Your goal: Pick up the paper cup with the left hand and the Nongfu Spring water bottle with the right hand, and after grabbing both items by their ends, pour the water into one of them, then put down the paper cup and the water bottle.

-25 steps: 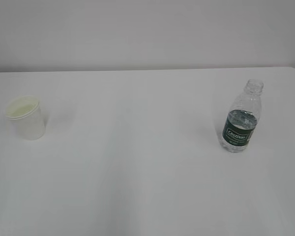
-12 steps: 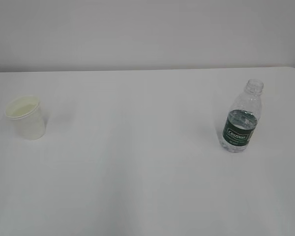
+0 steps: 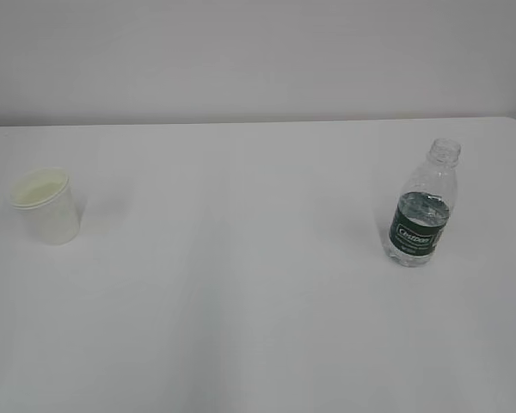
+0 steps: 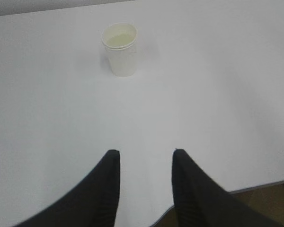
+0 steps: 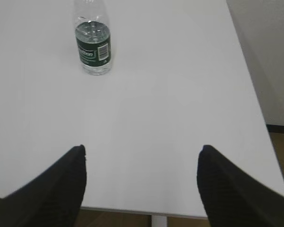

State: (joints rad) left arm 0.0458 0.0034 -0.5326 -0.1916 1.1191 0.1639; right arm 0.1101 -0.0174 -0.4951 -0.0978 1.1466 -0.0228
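Exterior view: we see the paper cup (image 3: 45, 206) upright, well left of the Nongfu Spring water bottle (image 3: 421, 205) (uncapped, water (image 3: 420, 202) partway up) on the bench (image 3: 241, 284).

Left wrist view: the left gripper (image 4: 146, 158), fingers apart and empty, faces the cup ahead, slightly left.

Right wrist view: the right gripper (image 5: 143, 153), wide apart, has the upright bottle ahead-left.

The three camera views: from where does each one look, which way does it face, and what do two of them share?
Exterior view: looks slantwise down at the white table; no robot part shows.
Left wrist view: sits behind the left tool, faces the paper cup; both fingers show, apart.
Right wrist view: sits behind the right tool, faces the water bottle; fingers wide apart.
Shared: exterior and left wrist views both show the cup.
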